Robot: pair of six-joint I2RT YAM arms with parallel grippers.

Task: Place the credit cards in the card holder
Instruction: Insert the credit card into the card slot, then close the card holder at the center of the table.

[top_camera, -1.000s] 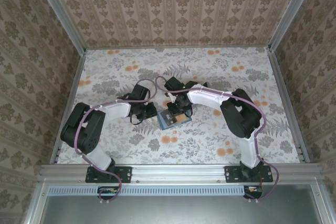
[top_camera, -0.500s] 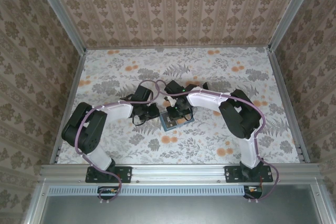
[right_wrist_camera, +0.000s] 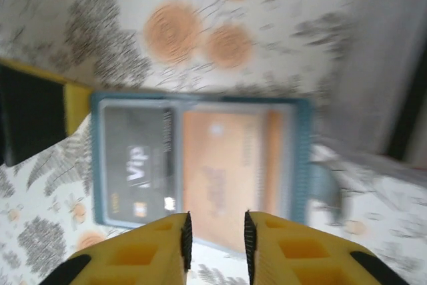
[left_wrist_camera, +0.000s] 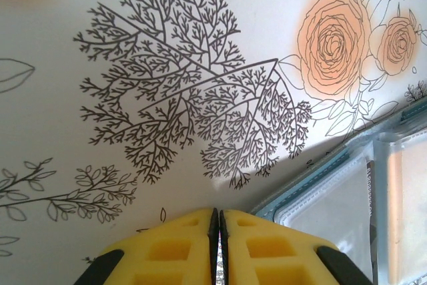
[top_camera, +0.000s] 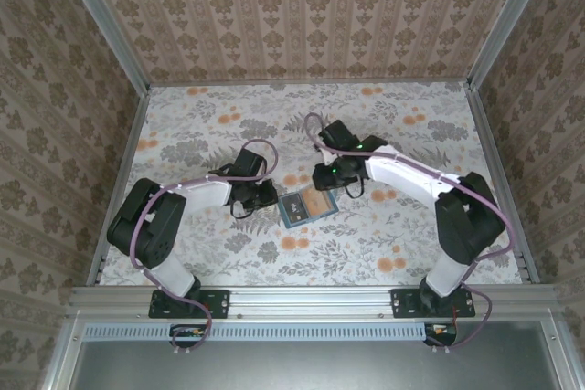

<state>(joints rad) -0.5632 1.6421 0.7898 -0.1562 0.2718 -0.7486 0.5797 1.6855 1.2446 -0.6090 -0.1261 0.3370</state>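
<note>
The card holder [top_camera: 306, 207] lies open and flat on the floral table between the two arms. In the right wrist view the card holder [right_wrist_camera: 200, 165] has a black card [right_wrist_camera: 137, 165] marked "Vip" in its left half and an orange card [right_wrist_camera: 230, 165] in its right half. My right gripper [top_camera: 324, 182] hovers just behind it, and the right gripper [right_wrist_camera: 215, 225] is open with nothing between its fingers. My left gripper [top_camera: 270, 195] sits at the holder's left edge. The left gripper [left_wrist_camera: 218, 217] is shut and empty, beside the teal corner of the card holder [left_wrist_camera: 333, 165].
The floral tabletop [top_camera: 393, 235] stretches to the right and front of the holder. Patterned walls [top_camera: 302, 15] enclose the table on three sides, and a metal rail [top_camera: 311, 297] runs along the near edge. The picture in the right wrist view is motion-blurred.
My right gripper has drawn back from over the card holder toward the far right, and its jaws have opened. The left arm and the holder have barely moved.
</note>
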